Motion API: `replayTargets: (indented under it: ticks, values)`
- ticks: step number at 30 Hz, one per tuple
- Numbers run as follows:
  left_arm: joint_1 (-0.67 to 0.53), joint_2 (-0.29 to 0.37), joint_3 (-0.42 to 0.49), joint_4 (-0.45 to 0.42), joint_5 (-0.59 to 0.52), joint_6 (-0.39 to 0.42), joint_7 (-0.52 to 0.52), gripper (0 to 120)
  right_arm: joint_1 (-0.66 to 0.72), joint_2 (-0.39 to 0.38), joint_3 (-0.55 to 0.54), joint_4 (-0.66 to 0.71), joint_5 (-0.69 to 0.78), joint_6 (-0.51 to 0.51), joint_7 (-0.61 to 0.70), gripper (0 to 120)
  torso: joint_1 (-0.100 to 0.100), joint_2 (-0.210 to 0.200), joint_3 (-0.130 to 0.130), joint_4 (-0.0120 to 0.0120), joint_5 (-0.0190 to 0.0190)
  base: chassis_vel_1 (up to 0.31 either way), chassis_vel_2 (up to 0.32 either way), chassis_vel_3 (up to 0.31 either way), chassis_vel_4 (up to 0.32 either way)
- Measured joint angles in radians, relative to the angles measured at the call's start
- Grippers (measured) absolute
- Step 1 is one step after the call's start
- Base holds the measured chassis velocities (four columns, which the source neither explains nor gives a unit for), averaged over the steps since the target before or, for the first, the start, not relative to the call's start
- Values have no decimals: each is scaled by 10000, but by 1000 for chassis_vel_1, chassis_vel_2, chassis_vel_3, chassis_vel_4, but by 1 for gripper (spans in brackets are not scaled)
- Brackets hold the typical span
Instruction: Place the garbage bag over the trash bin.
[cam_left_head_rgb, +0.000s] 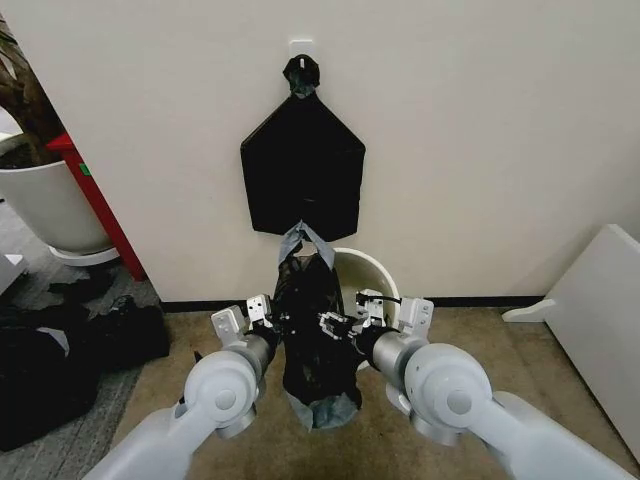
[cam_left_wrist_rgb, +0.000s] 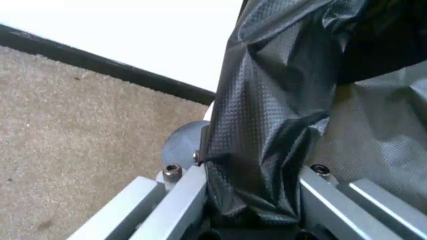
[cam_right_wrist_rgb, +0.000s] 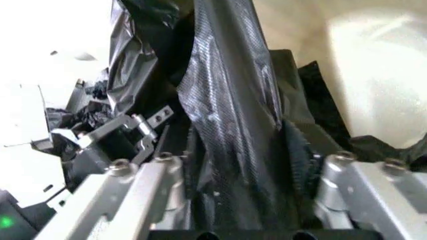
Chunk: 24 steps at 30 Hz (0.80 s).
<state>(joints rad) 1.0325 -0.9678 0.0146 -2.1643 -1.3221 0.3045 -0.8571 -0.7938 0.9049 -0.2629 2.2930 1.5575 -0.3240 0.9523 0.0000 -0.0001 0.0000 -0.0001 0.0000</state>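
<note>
1. Setting: beige carpet floor (cam_left_head_rgb: 420, 400) against a plain pale wall (cam_left_head_rgb: 480, 150) with a dark skirting strip; one wall hook holds one flat black bundle of bags (cam_left_head_rgb: 303, 175), hanging directly above and beyond both grippers.
2. Item, one: garbage bag (cam_left_head_rgb: 315, 335), thin, crinkled, black, hanging as a long gathered strip between the two grippers, its grey tip reaching up to the bundle's lower edge, its lower end drooping below the wrists.
3. Item, one: trash bin (cam_left_head_rgb: 375, 275), round, white, standing on the floor just beyond the right gripper and behind the bag; its rim shows uncovered, so the fitting step looks not yet done.
4. Grippers, two: left gripper (cam_left_head_rgb: 262, 315) clamped on a fold of the bag, film bunched between its jaws; right gripper (cam_left_head_rgb: 352, 322) still part open, closing on a thick loose pleat, just across the bag from the left.
5. Other: one large white plant pot (cam_left_head_rgb: 45, 205), far outboard of the left gripper; dark bags heaped on the floor (cam_left_head_rgb: 60, 350) on that side.
6. Risks, judged:
   - Mouth appears unopened; lowered bunched, it would miss the rim.
   - Thin film may tear if pulled apart hard.
   - Light bin may tip if snagged.
   - The tip may catch the bundle.
</note>
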Motion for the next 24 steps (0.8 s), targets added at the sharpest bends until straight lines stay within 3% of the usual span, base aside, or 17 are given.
replayTargets:
  ticks: [10, 18, 24]
  values:
    - [454, 47, -216, -191, 248, -3, 28, 0, 746, 154, -891, -356, -792, -145, 159, 0, 0, 0, 0, 2, -1, 0, 0, 0, 0]
    - [360, -37, -163, 5, 396, -11, 72, 0, 1000, 264, -967, -309, -1052, -251, 470, 0, 0, 0, 0, 1, 0, 0, 0, 0, 0]
    - [337, -120, -134, 182, 463, -32, 91, 0, 1135, -377, -485, 135, -1189, -577, 729, 0, 0, 0, 0, 1, 2, 0, 0, 0, 0]
